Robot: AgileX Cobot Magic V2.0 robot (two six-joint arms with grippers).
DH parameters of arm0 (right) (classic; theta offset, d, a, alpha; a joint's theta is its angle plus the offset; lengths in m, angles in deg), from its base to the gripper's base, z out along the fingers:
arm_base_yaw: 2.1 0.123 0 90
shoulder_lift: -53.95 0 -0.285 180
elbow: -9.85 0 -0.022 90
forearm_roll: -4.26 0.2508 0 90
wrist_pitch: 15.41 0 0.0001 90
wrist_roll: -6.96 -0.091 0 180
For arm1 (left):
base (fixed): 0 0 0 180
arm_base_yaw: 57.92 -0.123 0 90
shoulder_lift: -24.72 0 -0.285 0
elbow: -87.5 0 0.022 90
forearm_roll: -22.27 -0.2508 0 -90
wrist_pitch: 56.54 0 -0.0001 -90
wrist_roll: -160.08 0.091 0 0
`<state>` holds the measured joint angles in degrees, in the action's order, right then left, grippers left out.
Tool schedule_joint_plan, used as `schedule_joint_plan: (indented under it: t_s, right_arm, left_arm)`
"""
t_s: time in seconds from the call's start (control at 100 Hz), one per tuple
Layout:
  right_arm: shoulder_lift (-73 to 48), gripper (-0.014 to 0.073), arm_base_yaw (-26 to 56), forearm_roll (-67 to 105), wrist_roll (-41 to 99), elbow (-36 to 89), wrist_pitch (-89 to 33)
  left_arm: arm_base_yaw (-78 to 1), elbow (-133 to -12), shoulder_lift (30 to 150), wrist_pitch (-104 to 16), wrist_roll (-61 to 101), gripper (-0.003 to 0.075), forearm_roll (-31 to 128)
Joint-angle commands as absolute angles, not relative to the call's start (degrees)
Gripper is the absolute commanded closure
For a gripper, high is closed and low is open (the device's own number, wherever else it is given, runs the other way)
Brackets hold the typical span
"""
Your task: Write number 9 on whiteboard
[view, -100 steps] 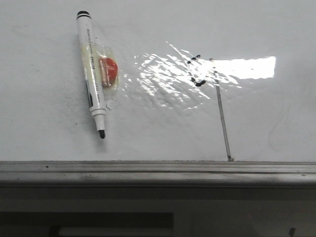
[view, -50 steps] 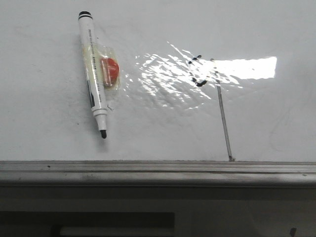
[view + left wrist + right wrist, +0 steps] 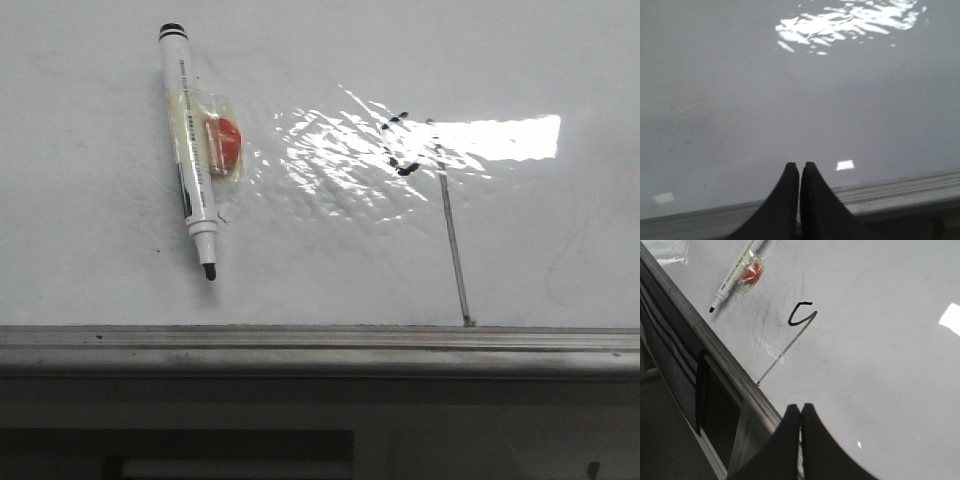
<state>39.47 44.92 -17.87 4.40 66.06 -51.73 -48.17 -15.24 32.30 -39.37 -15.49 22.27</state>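
Filling nearly all of your front view is the whiteboard (image 3: 320, 60), glossy white, with a rippled glare patch across its middle and a grey metal rail (image 3: 320, 345) along its near edge. Left of the glare you have a white marker (image 3: 188, 155) lying uncapped, black tip toward the rail, with a small red piece in clear wrapping (image 3: 222, 143) touching its side. Partly within the glare sits the number 9 (image 3: 440, 210): a thin slanted stroke reaching down to the rail, topped by broken black dabs; from your right wrist view it reads as an open hook on a faint tail (image 3: 795, 330). Your left gripper (image 3: 799, 167) is clenched on nothing above bare board near the rail. Your right gripper (image 3: 800, 409) is likewise closed and empty, hanging over the board edge, apart from the stroke's foot.
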Motion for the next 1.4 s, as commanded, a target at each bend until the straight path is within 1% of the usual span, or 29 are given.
schedule_joint_plan:
  t_s: [0.0, 0.2, 0.88, 0.95, 1.02, 1.08, 1.15, 1.21, 1.22, 1.23, 1.3, 1.36, 1.39]
  right_arm:
    - [38.8, 0.0655, 44.7, -19.3, 4.3, 64.7, -47.9]
    - [38.8, 0.0655, 44.7, -19.3, 4.3, 64.7, -47.9]
    - [38.8, 0.0655, 44.7, -19.3, 4.3, 64.7, -47.9]
    - [38.9, 0.0655, 43.7, -19.4, 4.3, 65.5, -47.9]
    - [38.9, 0.0655, 40.7, -19.5, 3.8, 68.4, -46.6]
    - [38.9, 0.0655, 35.9, -17.7, 0.8, 71.9, -43.0]
    - [38.9, 0.0655, 28.6, -13.4, -0.3, 77.0, -35.5]
    - [38.9, 0.0655, 22.5, -11.3, -0.3, 81.8, -26.8]
    - [39.1, 0.0655, 20.2, -11.0, -0.3, 82.7, -24.9]
    - [39.1, 0.0655, 20.2, -10.9, -0.3, 83.2, -23.9]
    - [39.4, 0.0655, 13.4, -10.8, -0.3, 87.3, -16.7]
    - [40.0, 0.0655, 8.7, -10.7, -0.3, 89.5, -14.7]
    - [40.5, 0.0655, 7.1, -10.8, -0.3, 89.4, -18.9]
  left_arm:
    - [-50.2, -14.2, 30.8, -40.8, -16.7, 0.0741, 21.9]
    - [-52.5, -14.2, 30.8, -40.3, -16.7, 0.0741, 22.3]
    - [-52.5, -14.2, 30.8, -40.3, -16.7, 0.0741, 22.3]
    - [-52.5, -14.2, 30.8, -40.3, -16.7, 0.0741, 22.3]
    - [-52.5, -14.2, 30.8, -40.3, -16.7, 0.0741, 22.3]
    - [-52.5, -14.2, 30.8, -40.3, -16.7, 0.0741, 22.3]
    - [-52.5, -14.2, 30.8, -40.3, -16.7, 0.0741, 22.3]
    - [-52.5, -14.2, 30.8, -40.3, -16.7, 0.0741, 22.3]
    - [-52.5, -14.2, 30.8, -40.3, -16.7, 0.0741, 22.3]
    - [-52.5, -14.2, 30.8, -40.3, -16.7, 0.0741, 22.3]
    - [-52.5, -14.2, 30.8, -40.3, -16.7, 0.0741, 22.3]
    - [-52.5, -14.2, 30.8, -40.3, -16.7, 0.0741, 22.3]
    - [-52.5, -14.2, 30.8, -40.3, -16.7, 0.0741, 22.3]
